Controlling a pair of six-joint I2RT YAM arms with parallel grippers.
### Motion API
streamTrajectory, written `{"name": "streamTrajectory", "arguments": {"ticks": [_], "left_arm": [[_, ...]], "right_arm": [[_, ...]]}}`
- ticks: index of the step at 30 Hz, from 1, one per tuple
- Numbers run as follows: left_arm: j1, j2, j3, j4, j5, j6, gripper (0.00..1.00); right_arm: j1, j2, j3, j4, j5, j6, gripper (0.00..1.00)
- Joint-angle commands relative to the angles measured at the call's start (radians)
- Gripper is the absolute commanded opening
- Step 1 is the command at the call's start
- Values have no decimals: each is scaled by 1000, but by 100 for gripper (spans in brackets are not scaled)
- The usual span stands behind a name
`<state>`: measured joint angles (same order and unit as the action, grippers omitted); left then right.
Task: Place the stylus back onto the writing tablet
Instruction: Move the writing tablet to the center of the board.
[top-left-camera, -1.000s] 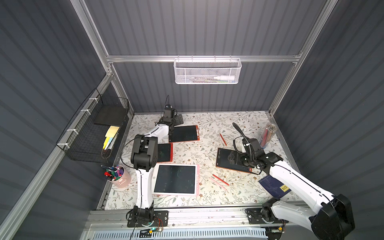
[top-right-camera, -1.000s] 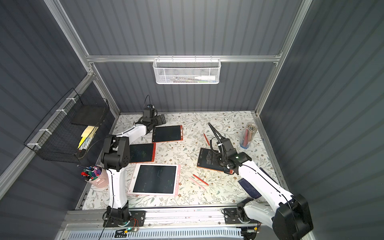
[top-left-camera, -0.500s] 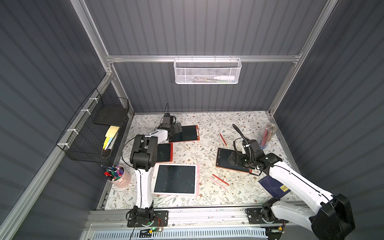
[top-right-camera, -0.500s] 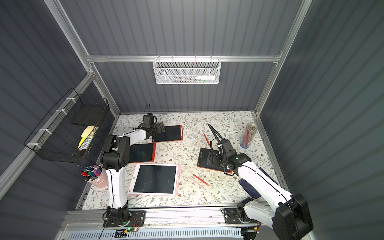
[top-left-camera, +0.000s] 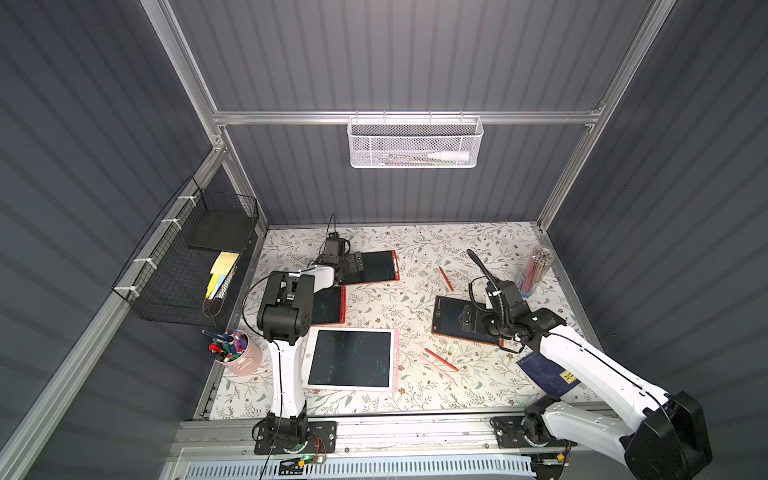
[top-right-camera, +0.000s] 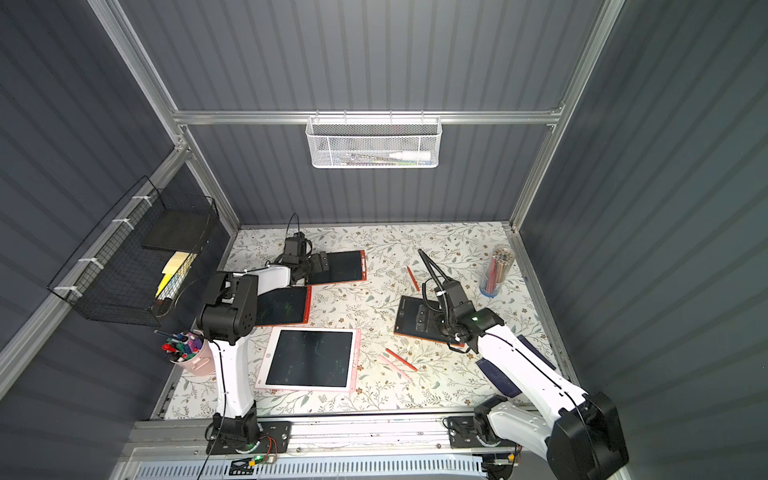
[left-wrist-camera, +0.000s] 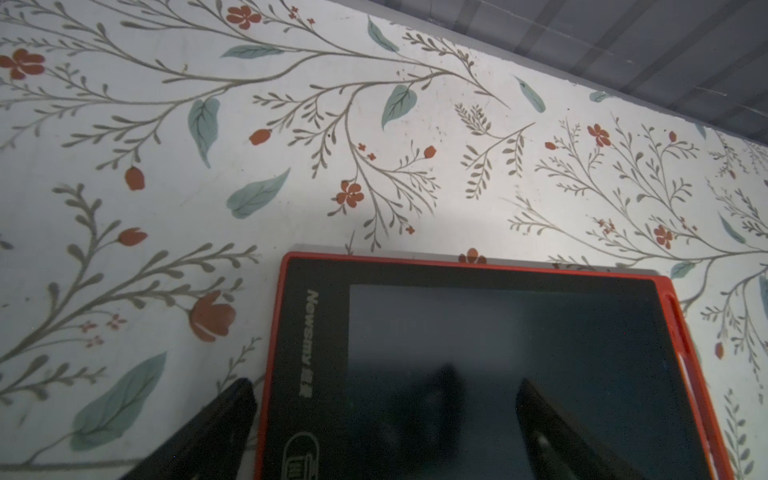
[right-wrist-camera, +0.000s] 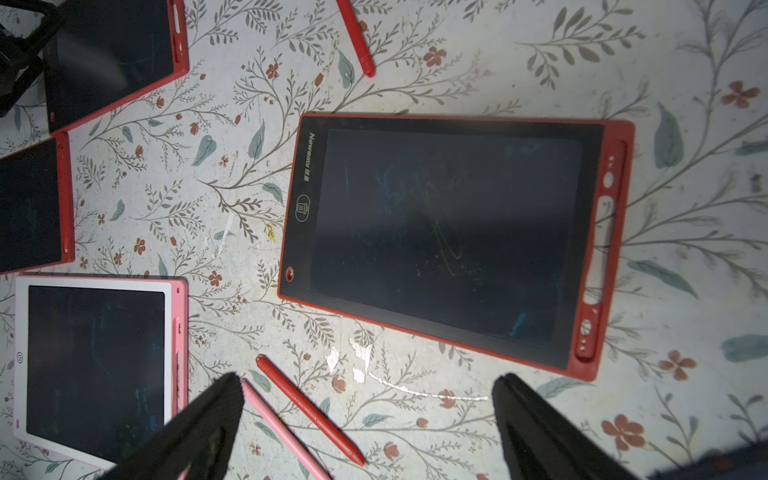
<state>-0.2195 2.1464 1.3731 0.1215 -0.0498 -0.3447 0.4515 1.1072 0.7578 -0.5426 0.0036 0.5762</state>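
Grey ribbed walls; floral-print tabletop (top-left-camera: 415, 299). Far left: black wire wall basket (top-left-camera: 183, 266), with a pink cup of markers (top-left-camera: 239, 361) below it. Left gripper (left-wrist-camera: 384, 386): jaws wide, empty, low over the rear red-framed black writing tablet (top-left-camera: 378, 266). One finger (left-wrist-camera: 216, 428) is off its short edge, the other over the screen; contact cannot be told. Second red-framed tablet (top-left-camera: 330, 305) lies partly under the left arm, pink-framed white tablet (top-left-camera: 351, 358) in front. Slim red plastic stylus (right-wrist-camera: 309, 409) and pink stylus (right-wrist-camera: 282, 432) lie side by side on the tabletop, between the pink-framed white tablet and the right-hand red-framed tablet (right-wrist-camera: 449, 237), on neither. Another red stylus (top-left-camera: 446, 278) lies farther back. Right gripper (right-wrist-camera: 370, 382): jaws wide, empty, over the right-hand red-framed tablet in both top views. Clear tube of coloured pencils (top-left-camera: 534, 270) far right
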Motion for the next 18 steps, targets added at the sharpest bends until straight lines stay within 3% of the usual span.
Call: {"name": "streamTrajectory", "arguments": {"ticks": [1,11,18], "left_arm": [[-46,-7,-1,-38,26,12,99],[-101,24,49,-56,-13,1,99],[-101,68,304,-74,-160,-4,99]], "right_arm": [[3,5,-12,7,3,14,96],[1,-13,-18,-11,26,5,96],[0,-17,-14,-12,20,-2,96]]}}
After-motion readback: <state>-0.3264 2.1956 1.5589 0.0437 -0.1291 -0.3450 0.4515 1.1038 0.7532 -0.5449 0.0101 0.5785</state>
